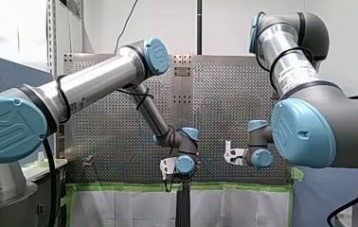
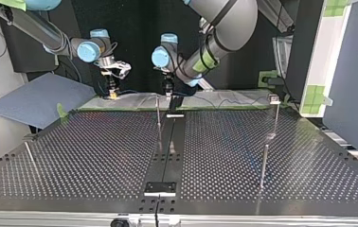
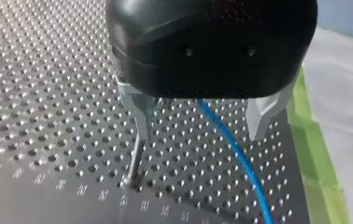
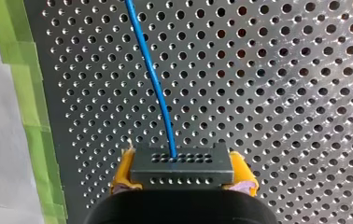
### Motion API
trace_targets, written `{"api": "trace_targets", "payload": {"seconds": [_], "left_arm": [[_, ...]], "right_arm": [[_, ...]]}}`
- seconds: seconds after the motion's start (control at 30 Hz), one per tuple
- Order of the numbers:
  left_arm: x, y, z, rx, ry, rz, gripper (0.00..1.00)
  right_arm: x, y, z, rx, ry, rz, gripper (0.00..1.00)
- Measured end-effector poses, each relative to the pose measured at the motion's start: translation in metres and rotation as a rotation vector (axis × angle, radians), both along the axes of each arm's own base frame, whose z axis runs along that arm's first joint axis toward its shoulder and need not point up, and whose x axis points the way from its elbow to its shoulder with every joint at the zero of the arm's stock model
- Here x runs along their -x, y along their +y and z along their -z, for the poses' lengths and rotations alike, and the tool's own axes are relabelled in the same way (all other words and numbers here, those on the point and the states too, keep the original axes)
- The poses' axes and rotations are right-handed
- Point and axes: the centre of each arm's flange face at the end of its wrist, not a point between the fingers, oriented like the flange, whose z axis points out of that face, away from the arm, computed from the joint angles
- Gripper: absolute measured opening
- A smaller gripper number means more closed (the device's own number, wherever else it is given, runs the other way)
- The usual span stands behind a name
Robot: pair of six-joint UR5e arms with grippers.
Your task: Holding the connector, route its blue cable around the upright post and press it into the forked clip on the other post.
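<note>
My right gripper [image 4: 182, 178], with yellow pads [image 4: 122, 173], is shut on the dark connector [image 4: 181, 164]. The blue cable [image 4: 158, 88] leaves the connector and runs ahead over the perforated plate. In the left wrist view that blue cable [image 3: 237, 156] passes loose between the metal fingers [image 3: 139, 112] of my left gripper [image 3: 200, 135], which is open. A thin upright post [image 3: 136, 161] stands just under one finger. In the top view my right gripper [image 2: 113, 87] and my left gripper [image 2: 167, 91] hang at the far edge, by a post [image 2: 158, 116]. The post with the forked clip [image 2: 274, 99] is at the right.
Green tape [image 4: 30, 130] and a white sheet [image 3: 342, 93] border the perforated table [image 2: 87, 151]. A black strip with a small plate [image 2: 160, 187] runs down the middle. Further thin posts stand at the top view's right [image 2: 264, 165] and near left [image 2: 30, 156].
</note>
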Motion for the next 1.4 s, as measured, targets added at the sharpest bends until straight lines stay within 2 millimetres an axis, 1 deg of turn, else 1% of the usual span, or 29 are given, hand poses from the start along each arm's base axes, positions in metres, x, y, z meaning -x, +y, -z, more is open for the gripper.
{"api": "trace_targets", "payload": {"seconds": [0.27,0.4,0.47,0.57,0.83,0.93,1.23,1.4], "left_arm": [[0.006,0.003,0.0,-0.007,0.0,-0.016,1.0],[0.009,0.003,-0.008,0.002,-0.012,-0.019,1.0],[0.011,0.002,-0.014,0.009,-0.019,-0.012,1.0],[0.016,-0.002,-0.018,0.013,-0.022,0.005,1.0],[0.035,-0.009,-0.013,0.006,-0.019,0.034,1.0],[0.039,-0.01,-0.012,0.006,-0.022,0.034,1.0],[0.046,-0.02,-0.026,0.026,-0.048,0.044,1.0],[0.049,-0.023,-0.028,0.028,-0.05,0.047,1.0]], "right_arm": [[0.0,-0.001,0.0,0.001,-0.002,0.0,0.0],[0.001,-0.001,0.0,0.002,-0.002,0.0,0.0],[0.001,-0.001,0.0,0.002,-0.002,0.0,0.0],[0.001,-0.001,0.0,0.001,-0.004,-0.002,0.0],[0.001,-0.001,0.0,-0.001,-0.005,-0.004,0.0],[0.001,-0.001,0.001,-0.001,-0.006,-0.006,0.0],[0.001,0.0,0.001,-0.004,-0.007,-0.008,0.0],[0.001,0.0,0.001,-0.006,-0.007,-0.009,0.0]]}}
